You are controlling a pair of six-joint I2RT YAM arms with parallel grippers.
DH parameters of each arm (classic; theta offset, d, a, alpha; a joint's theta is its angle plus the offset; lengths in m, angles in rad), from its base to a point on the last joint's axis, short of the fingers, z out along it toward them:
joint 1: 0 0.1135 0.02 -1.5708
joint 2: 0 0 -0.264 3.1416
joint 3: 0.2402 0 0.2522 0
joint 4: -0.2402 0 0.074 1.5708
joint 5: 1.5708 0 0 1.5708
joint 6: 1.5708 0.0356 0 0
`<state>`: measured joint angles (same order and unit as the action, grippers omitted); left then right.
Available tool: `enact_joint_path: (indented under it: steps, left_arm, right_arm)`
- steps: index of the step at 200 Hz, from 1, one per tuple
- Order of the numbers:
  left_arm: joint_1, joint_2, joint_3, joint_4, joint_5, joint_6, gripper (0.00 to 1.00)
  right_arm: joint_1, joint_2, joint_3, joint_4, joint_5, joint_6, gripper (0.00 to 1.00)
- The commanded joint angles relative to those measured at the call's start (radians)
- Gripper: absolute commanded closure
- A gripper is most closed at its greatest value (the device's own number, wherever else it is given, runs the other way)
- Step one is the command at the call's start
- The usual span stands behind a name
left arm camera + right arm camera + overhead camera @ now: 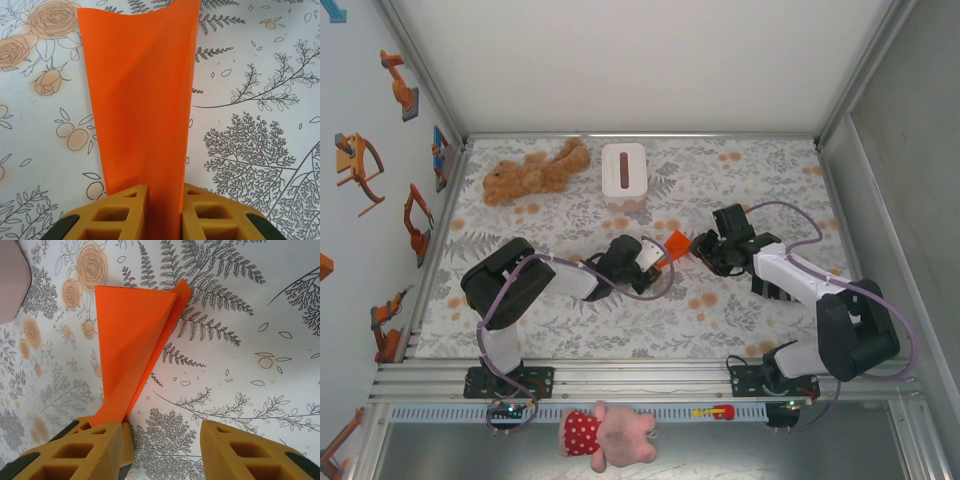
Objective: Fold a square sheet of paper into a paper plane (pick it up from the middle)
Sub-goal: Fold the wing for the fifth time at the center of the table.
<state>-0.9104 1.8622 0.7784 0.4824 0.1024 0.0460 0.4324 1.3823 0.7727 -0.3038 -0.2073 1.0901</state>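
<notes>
Overhead overview, two close wrist views, same paper [140,100]

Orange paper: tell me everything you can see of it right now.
The orange paper is thin, plain and bright, folded into a long layered strip with a diagonal crease and one slanted end. It appears lifted just above the floral tablecloth, mid-table. The left gripper is shut on one end. The right gripper stands open at the other, near the wide end; contact there is unclear.
</notes>
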Motion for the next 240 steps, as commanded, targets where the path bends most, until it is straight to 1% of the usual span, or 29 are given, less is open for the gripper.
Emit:
enact_joint_path:
  steps: [1, 27, 52, 90, 140, 170, 191, 208, 240]
  left_arm:
    - [0.012, 0.031, 0.011, -0.106, 0.073, -0.045, 0.8]
    - [0.027, 0.025, 0.027, -0.155, 0.131, -0.09, 0.8]
    - [0.028, 0.025, 0.056, -0.221, 0.165, -0.122, 0.8]
    - [0.033, 0.053, 0.1, -0.305, 0.174, -0.156, 0.82]
    - [0.036, 0.077, 0.146, -0.384, 0.196, -0.216, 0.82]
    - [0.035, 0.093, 0.171, -0.418, 0.205, -0.237, 0.82]
    - [0.042, 0.1, 0.18, -0.426, 0.209, -0.261, 0.82]
    - [0.048, 0.1, 0.176, -0.42, 0.226, -0.291, 0.82]
    - [0.057, 0.104, 0.172, -0.413, 0.26, -0.337, 0.82]
  right_arm:
    - [-0.009, -0.032, -0.036, 0.033, -0.009, -0.062, 0.56]
    - [-0.009, -0.03, -0.082, 0.111, -0.065, -0.088, 0.56]
    - [-0.007, -0.011, -0.112, 0.188, -0.12, -0.115, 0.56]
    - [-0.006, 0.032, -0.134, 0.265, -0.145, -0.179, 0.49]
    - [0.003, 0.107, -0.121, 0.288, -0.153, -0.241, 0.47]
    - [0.002, 0.166, -0.086, 0.313, -0.193, -0.277, 0.45]
    - [0.002, 0.206, -0.065, 0.331, -0.215, -0.301, 0.45]
    - [0.002, 0.22, -0.057, 0.338, -0.206, -0.312, 0.45]
    - [0.002, 0.228, -0.055, 0.356, -0.193, -0.325, 0.41]
